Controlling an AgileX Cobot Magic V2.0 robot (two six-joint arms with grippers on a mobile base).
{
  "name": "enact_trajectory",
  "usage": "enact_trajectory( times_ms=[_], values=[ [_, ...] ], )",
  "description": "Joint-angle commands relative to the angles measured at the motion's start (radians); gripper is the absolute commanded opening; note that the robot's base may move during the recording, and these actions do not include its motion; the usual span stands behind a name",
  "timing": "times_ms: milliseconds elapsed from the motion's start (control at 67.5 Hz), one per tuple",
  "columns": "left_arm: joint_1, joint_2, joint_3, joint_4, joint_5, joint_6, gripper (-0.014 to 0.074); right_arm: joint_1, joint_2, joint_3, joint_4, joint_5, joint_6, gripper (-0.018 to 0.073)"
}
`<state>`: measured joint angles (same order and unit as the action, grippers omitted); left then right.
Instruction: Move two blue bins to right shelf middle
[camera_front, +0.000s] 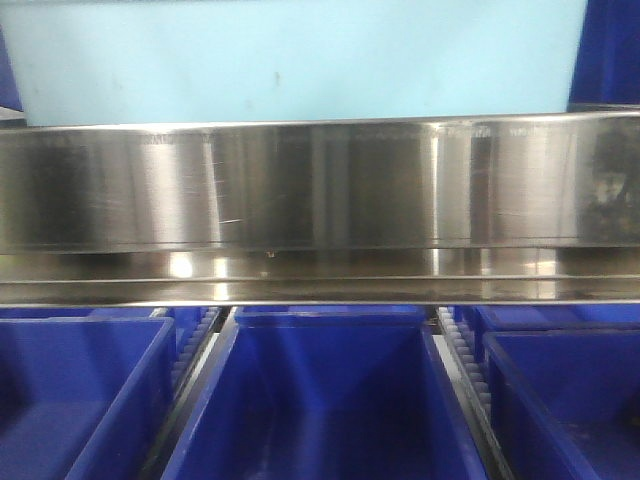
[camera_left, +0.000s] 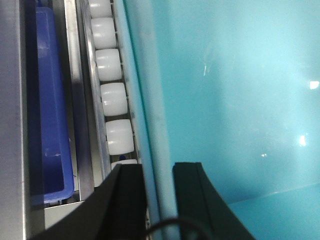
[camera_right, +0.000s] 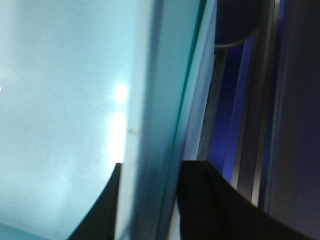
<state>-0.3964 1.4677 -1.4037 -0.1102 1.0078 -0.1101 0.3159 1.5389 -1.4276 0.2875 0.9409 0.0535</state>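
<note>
Exterior front-facing view: a pale blue bin (camera_front: 300, 60) sits up on the steel shelf tier. Its smooth wall fills the top of the picture just behind the wide brushed front rail (camera_front: 320, 185), and its base is hidden by that rail. Below the rail stand three dark blue crates (camera_front: 325, 400) side by side, open tops towards me, with toothed white strips in the gaps between them.

From the left wrist, the left claw (camera_left: 159, 172) straddles the thick rim of the bin. One black finger (camera_left: 130, 200) is outside and the other inside, and both look pressed against the plastic. A row of white rollers (camera_left: 112, 97) runs along a steel track just beside the rim, and one dark blue crate lies further out.

From the right wrist, the right claw (camera_right: 150, 170) is set the same way on the opposite wall, clamped across it with a finger on each face. Steel rails and dark blue plastic show beyond, too blurred to tell more.
</note>
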Motion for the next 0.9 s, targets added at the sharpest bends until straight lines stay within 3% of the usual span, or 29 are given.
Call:
enact_trajectory(
  times_ms=[0, 474, 888],
  values=[
    [0.003, -0.003, -0.001, -0.005, -0.001, 0.004, -0.0111, 0.007, 0.022, 0.025, -0.007, 0.046, -0.009, -0.0151],
    [0.003, -0.042, -0.090, -0.067, -0.011, 0.004, -0.0111, 0.007, -0.085, -0.009, -0.007, -0.009, -0.009, -0.0153],
    [0.003, -0.152, -0.262, -0.107, -0.070, 0.004, -0.0111, 0.007, -0.118, -0.335, -0.007, 0.036, -0.009, -0.0153]
  ],
)
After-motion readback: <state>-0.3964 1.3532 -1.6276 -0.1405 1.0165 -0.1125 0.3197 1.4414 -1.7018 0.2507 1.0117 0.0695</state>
